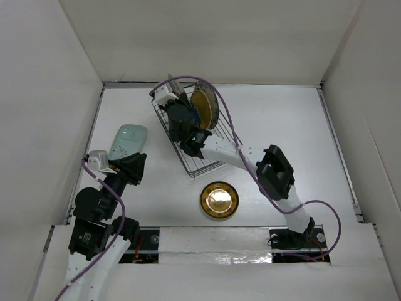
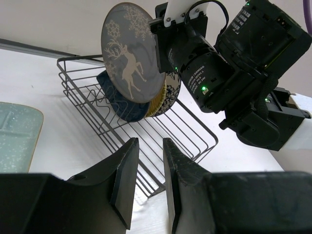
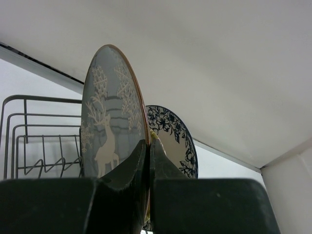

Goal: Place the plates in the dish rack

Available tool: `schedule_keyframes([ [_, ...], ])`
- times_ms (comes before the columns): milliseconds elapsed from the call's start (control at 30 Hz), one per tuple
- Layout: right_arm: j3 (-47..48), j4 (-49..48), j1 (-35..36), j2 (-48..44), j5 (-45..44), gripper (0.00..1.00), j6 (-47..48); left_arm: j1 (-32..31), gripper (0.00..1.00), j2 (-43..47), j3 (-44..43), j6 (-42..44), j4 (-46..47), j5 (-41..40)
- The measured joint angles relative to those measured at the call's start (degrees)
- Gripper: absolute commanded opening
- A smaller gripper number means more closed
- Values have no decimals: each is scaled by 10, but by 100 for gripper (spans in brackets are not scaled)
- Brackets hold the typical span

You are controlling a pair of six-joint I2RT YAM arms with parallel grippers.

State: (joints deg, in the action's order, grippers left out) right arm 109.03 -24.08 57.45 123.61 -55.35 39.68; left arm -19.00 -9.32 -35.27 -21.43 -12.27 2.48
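A robotics lab test cell. Plain white panels (image 1: 213, 37) close in a white table (image 1: 294, 125) ahead of and beside two robot arms (image 1: 276, 172) bolted at its edge, trailing purple cables (image 1: 230, 122).

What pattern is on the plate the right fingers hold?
White deer and snowflakes on the grey plate; the left wrist view shows it best.

Top camera hung high over the dish rack (image 1: 202, 167), looking straight down. Left wrist camera sat high beside the rack, facing down into it. Right wrist camera sat close over it. Both wrist views shared the grey plate (image 3: 109, 129); all three, the rack.
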Motion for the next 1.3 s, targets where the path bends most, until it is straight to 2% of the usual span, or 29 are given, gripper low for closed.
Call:
schedule_keyframes([
  [400,-33,-25,13,36,-3,0,1,-4,23,1,0,0,0,0],
  [700,-49,-14,14,38,2,0,-42,-4,23,1,0,0,0,-1],
  [833,-50,31,14,38,3,0,-94,-4,23,1,0,0,0,-1],
  [967,-49,71,-3,30,16,1,-185,-4,23,1,0,0,0,-1],
  [1033,-53,101,-17,16,26,17,-238,-4,23,1,0,0,0,-1],
  [1067,-60,114,-23,7,35,38,-264,-4,23,1,0,0,0,0],
  [1100,-68,127,-29,-2,38,47,-286,-4,23,1,0,0,0,0],
  [1167,-77,153,-41,-19,48,61,-323,-4,23,1,0,0,0,0],
  [1300,-90,193,-59,-65,95,75,-394,-4,23,1,0,0,0,0],
])
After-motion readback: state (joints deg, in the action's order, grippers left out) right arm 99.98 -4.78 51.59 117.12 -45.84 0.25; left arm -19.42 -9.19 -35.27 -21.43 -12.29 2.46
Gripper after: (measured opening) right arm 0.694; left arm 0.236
